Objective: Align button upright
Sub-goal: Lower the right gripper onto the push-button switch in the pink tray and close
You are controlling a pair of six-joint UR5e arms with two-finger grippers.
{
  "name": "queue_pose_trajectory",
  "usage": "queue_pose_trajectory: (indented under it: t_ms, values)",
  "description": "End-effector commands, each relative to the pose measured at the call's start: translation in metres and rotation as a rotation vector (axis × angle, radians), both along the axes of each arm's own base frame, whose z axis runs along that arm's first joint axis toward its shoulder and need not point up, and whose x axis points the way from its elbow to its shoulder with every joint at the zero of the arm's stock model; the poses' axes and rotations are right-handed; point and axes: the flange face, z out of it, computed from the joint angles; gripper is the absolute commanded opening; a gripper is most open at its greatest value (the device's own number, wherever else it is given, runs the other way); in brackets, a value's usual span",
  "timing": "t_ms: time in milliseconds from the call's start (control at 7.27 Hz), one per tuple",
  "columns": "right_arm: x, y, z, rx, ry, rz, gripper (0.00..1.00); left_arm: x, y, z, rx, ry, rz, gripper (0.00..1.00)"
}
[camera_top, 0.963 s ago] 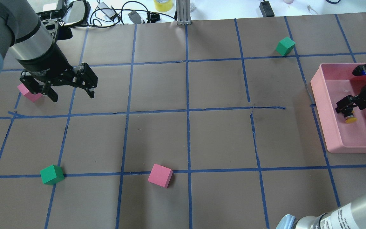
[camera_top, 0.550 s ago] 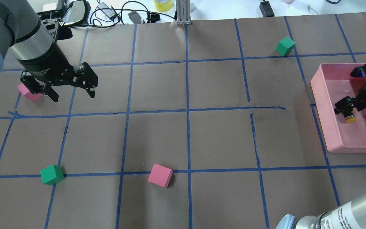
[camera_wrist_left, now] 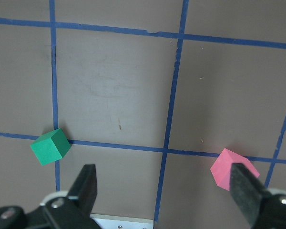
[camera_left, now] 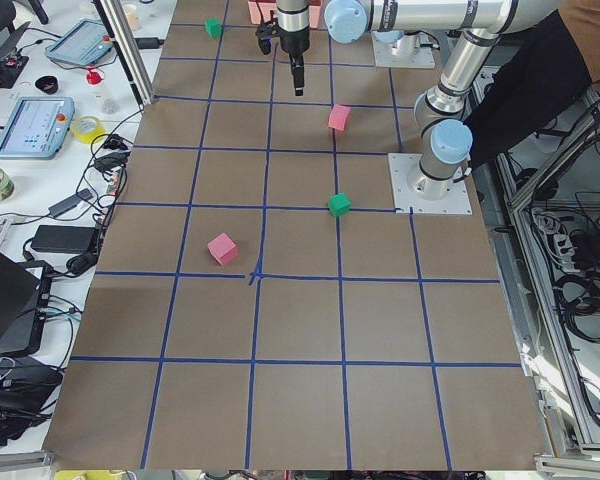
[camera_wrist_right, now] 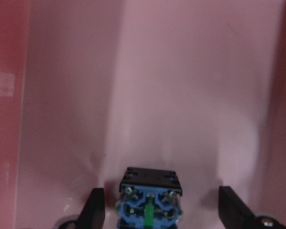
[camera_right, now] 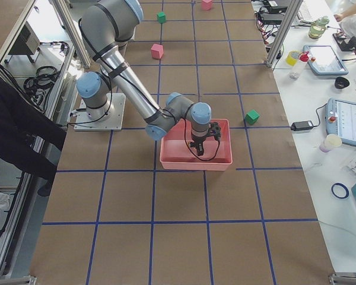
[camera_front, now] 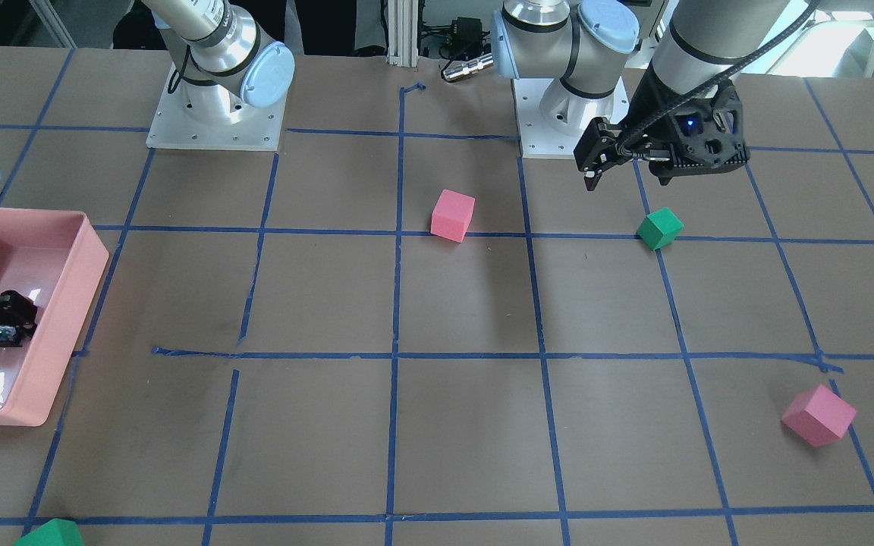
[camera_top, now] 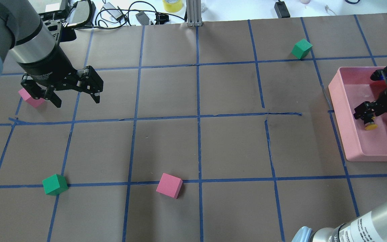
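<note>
Resting inside pink tray (camera_top: 378, 155), closer to its wall on the robot's left than to the opposite one: button (camera_top: 370, 126). Yellow cap turned toward the tray's near wall in the overhead view; black body and blue-and-green contact end turned toward the right wrist camera. Upright or tipped: cannot tell for sure.

Right end effector (camera_wrist_right: 161, 212): within the tray, straddling the button, fingers (camera_wrist_right: 96, 207) apart, a clear gap to the button on either side.

Left end effector (camera_top: 77, 102): well apart from the tray, across the desk (camera_top: 230, 144) on the robot's left, above the surface, fingers spread wide.

First green cube (camera_top: 302, 48): near the tray, just beyond its far corner, beside a blue tape line.

First pink cube (camera_top: 169, 185): well apart from the tray, toward the robot's left, nearer the robot than the tray's near wall.

Second green cube (camera_top: 55, 184): farther from the tray on another tape line.

Second pink cube (camera_top: 30, 97): farthest from the tray, partly hidden behind the left end effector in the overhead view.
</note>
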Motion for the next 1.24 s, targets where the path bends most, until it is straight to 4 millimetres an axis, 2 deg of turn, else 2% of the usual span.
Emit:
queue_pose_trajectory:
  t_ms: [0,138,275,550,688,825,1100]
  values:
    - [0.004,-0.001,0.004,0.000,0.004,0.007,0.18,0.000,0.001,0.001,-0.001,0.001,0.000,1.00]
    - [0.005,-0.001,0.005,-0.002,0.005,0.008,0.05,0.002,0.000,0.002,-0.004,-0.003,0.004,1.00]
    - [0.004,-0.002,0.006,-0.003,0.006,0.008,0.00,0.002,0.001,0.002,-0.001,-0.002,0.006,1.00]
    - [0.003,-0.004,0.013,-0.012,0.013,0.004,0.00,0.002,0.000,0.002,-0.002,-0.002,0.006,1.00]
    - [0.003,-0.004,0.029,-0.025,0.031,0.003,0.00,0.002,0.000,0.002,-0.002,-0.002,0.007,1.00]
    - [0.020,-0.007,0.063,-0.031,0.044,0.030,0.00,0.002,0.001,0.002,0.000,0.001,0.008,1.00]
    - [0.070,-0.042,0.175,-0.022,0.065,0.071,0.00,0.001,-0.001,0.000,0.002,0.001,0.008,1.00]
